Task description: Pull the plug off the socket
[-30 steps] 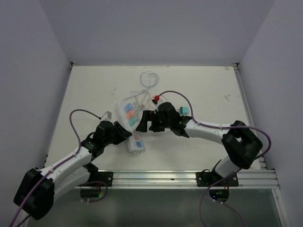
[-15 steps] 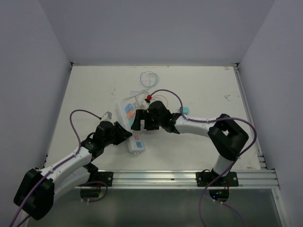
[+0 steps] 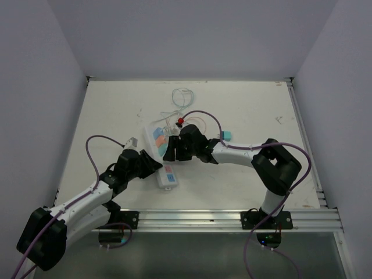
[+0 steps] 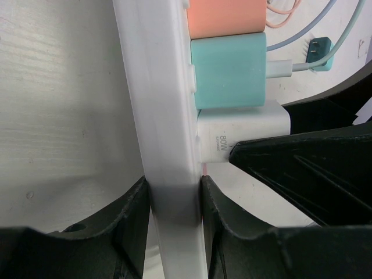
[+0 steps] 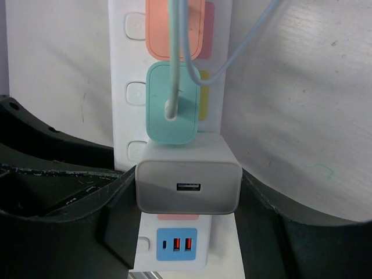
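Left gripper (image 4: pixel 173 200) pinched the socket (image 4: pixel 157 104) across its thickness close to the near end, jaws tight on its front and back. Socket was held tilted up on its edge, left of centre, angled. Just past its blue USB panel (image 5: pixel 174 244), right gripper (image 5: pixel 187 200) was clamped on the white plug (image 5: pixel 187 168), which was seated in the socket. Teal charger (image 5: pixel 172 110) touched the plug on the far side, orange charger (image 5: pixel 174 29) beyond that, loose cables (image 3: pixel 181 99) farthest
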Motion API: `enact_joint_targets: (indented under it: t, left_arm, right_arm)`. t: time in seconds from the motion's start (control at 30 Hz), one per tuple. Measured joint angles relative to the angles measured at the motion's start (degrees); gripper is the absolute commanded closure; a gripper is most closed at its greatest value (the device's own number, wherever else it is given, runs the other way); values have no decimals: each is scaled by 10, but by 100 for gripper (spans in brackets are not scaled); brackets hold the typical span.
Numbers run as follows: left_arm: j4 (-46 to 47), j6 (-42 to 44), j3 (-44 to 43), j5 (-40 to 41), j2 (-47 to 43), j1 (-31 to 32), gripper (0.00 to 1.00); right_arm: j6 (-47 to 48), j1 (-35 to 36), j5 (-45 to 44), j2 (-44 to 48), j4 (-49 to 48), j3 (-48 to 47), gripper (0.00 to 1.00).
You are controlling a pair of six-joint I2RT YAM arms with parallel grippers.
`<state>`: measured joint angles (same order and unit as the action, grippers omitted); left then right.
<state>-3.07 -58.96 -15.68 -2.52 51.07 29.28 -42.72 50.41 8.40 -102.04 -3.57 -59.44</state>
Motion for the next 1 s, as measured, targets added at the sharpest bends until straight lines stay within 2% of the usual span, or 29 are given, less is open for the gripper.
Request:
enact_joint_targets:
  t: [0.03,0.07,0.17,0.6,1.0]
  left_arm:
    - [0,0,0,0,-1,0,100]
    - [0,-1,1,0,-2,0,100]
    - [-5,-2,2,2,-8,0,100]
    - [-62,-40,6,14,-60,12,100]
    - [-70,-63,4,15,-61,16,100]
  right_arm:
    - [0,0,0,0,-1,0,76]
    - [0,0,0,0,0,-1,86]
    - [0,1,0,0,0,-1,100]
    - [-13,2,16,32,-49,57,100]
    - [-40,-7,18,69,-84,102,100]
